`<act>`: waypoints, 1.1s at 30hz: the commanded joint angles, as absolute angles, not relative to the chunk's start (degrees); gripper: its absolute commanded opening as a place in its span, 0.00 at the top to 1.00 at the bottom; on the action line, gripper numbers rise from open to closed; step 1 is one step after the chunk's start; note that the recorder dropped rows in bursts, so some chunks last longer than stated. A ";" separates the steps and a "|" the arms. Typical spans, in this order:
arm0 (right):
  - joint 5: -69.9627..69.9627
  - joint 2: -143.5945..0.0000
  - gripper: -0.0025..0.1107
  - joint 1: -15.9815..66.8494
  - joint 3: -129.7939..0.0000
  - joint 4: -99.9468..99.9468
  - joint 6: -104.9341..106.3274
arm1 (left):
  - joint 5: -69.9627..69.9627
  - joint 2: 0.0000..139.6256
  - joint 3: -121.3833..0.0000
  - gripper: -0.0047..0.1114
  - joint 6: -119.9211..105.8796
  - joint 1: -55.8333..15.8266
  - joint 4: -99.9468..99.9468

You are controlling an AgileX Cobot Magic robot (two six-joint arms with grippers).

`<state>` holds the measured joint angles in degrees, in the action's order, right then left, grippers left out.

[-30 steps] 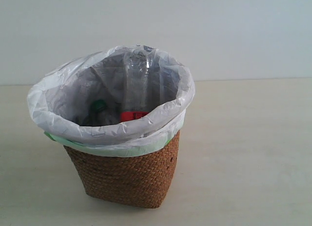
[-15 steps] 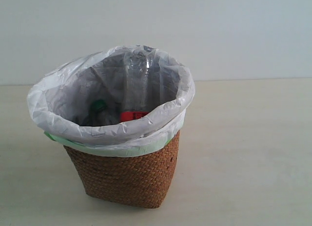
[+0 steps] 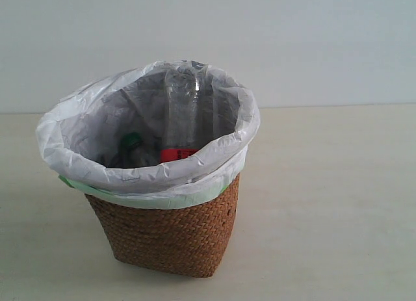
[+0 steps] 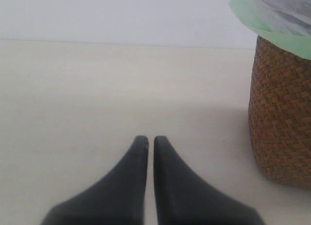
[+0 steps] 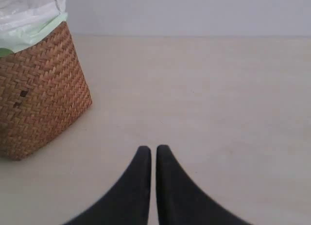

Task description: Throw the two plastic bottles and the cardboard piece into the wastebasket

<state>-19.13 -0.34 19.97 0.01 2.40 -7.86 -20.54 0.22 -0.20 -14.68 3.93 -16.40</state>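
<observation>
Left end effector (image 4: 151, 139): jaws drawn together, only a hairline gap between the dark fingertips (image 4: 138, 145), nothing gripped, nothing touched; it hangs over bare table (image 4: 73, 113) with the wastebasket (image 4: 279, 128) off to one side and well apart. Right end effector (image 5: 153, 148): same story, closed all the way, empty, over bare table (image 5: 233, 98), with the wastebasket (image 5: 39, 89) standing clear of the tips. Against the earlier exterior frames, no difference I can find: the basket sits in the same spot, the liner folds match, and both bottles lie as they did; neither arm shows in that view then or now. The wastebasket (image 3: 169, 229) is brown woven wicker, tapered toward the base, standing upright on the pale table (image 3: 325, 203); a translucent white bag (image 3: 149, 174) is folded out over the rim, with a green edge (image 3: 130, 198) below the fold. Inside, the slim clear bottle (image 3: 182, 112) stands roughly upright against the far side of the liner, its upper end about level with the rim and its red label (image 3: 179, 154) low down, partly cut off by the near rim. The second bottle is deeper in, left of the first, and only its green cap (image 3: 133, 142) reads clearly. The cardboard piece can't be made out in the basket; the near rim hides the bottom.
</observation>
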 commanded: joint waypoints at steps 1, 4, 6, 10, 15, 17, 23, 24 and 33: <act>-19.50 0.00 0.97 20.06 0.00 2.80 -5.68 | -20.58 0.00 0.00 0.93 -14.95 4.09 -16.23; -19.50 0.00 0.97 20.06 0.00 2.08 -5.77 | -20.58 0.00 0.00 0.93 -14.95 4.09 -16.23; -19.50 0.00 0.97 20.06 0.00 2.08 -5.77 | -20.58 0.00 0.00 0.93 -14.95 4.09 -16.23; -19.50 0.00 0.97 20.06 0.00 2.08 -5.77 | -20.58 0.00 0.00 0.93 -14.95 4.09 -16.23; -19.50 0.00 0.97 20.06 0.00 2.08 -5.77 | -20.58 0.00 0.00 0.93 -14.95 4.09 -16.23; -19.27 0.00 0.97 20.06 0.00 2.08 -5.81 | -20.58 0.00 0.00 0.93 -14.95 4.09 -16.23; -19.12 0.00 0.97 20.06 0.00 2.08 -5.81 | -20.58 0.00 0.00 0.93 -14.95 4.09 -16.23; -19.12 0.00 0.97 20.06 0.00 2.08 -5.81 | -20.58 0.00 0.00 0.93 -14.95 4.09 -16.23; -19.16 0.00 0.97 20.06 0.00 2.08 -5.91 | -20.58 0.00 0.00 0.93 -14.95 4.09 -16.23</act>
